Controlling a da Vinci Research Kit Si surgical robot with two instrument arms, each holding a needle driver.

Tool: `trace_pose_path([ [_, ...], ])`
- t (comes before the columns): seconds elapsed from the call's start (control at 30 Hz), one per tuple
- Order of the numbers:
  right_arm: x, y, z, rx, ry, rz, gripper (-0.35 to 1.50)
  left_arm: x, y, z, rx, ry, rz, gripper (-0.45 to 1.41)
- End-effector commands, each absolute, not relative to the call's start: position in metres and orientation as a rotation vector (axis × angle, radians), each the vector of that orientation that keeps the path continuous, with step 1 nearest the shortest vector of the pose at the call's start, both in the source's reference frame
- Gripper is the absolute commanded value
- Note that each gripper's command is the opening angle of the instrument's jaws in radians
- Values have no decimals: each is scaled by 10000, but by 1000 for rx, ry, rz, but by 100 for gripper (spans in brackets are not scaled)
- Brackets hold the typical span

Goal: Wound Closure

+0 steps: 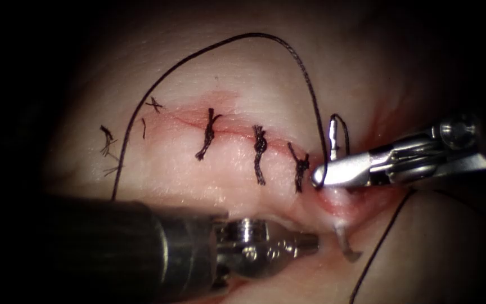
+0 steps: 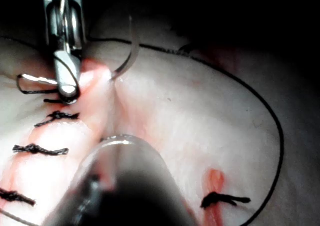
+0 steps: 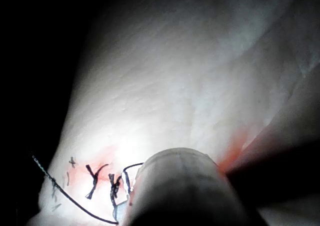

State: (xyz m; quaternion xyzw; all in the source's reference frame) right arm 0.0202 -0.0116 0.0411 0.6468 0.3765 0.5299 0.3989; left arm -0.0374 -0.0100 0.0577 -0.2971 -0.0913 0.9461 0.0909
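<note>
The tissue [image 1: 243, 79] has a cut [image 1: 237, 134] closed by three dark stitches [image 1: 260, 155]. The curved needle stands in the tissue at the cut's open right end. Its tail [image 1: 333, 132], with thread on it, shows on the far side, and its tip [image 1: 345, 243] sticks out on the near side. The needle [image 2: 129, 55] rises bare from the tissue. My right tool [image 1: 319, 177] lies shut on the tissue between the needle's two ends, and the thread [image 1: 254, 35] crosses its tip. My left tool [image 1: 310, 242] is shut and holds nothing, just left of the needle's tip.
A long thread loop arches over the tissue from the left tool's shaft [image 1: 97, 247] to the right tool. Another strand [image 1: 381, 247] trails off near the lower right. Cut thread ends [image 1: 108, 143] lie at the cut's left end. Red fluid [image 1: 344, 205] wets the open end.
</note>
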Motion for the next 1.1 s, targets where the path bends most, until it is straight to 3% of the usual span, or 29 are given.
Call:
trace_pose_path([
  [0.03, 208, -106, 416, 1604, 1022, 1310, -35, -380, -100, 580, -883, -270, 2811, 0],
  [0.07, 206, -102, 417, 1579, 1079, 1298, -33, -380, -100, 576, -883, -274, 2810, 0],
  [0.1, 203, -97, 420, 1545, 1145, 1290, 14, -380, -100, 573, -884, -279, 2808, 0],
  [0.2, 197, -89, 427, 1493, 1212, 1281, 96, -379, -94, 555, -878, -288, 2806, 0],
  [0.33, 190, -77, 438, 1445, 1262, 1276, 128, -378, -84, 531, -976, -228, 2823, 0],
  [0.63, 172, -51, 464, 1384, 1284, 1273, 138, -374, -72, 524, -1116, -159, 2908, 19],
  [0.87, 159, -46, 471, 1394, 1298, 1269, 131, -383, -75, 543, -1202, -102, 3006, 51],
  [0.93, 158, -45, 472, 1391, 1297, 1273, 130, -387, -74, 544, -1208, -85, 3010, 74],
  [1.1, 158, -46, 476, 1379, 1296, 1279, 128, -401, -64, 532, -1248, -32, 2955, 91],
])
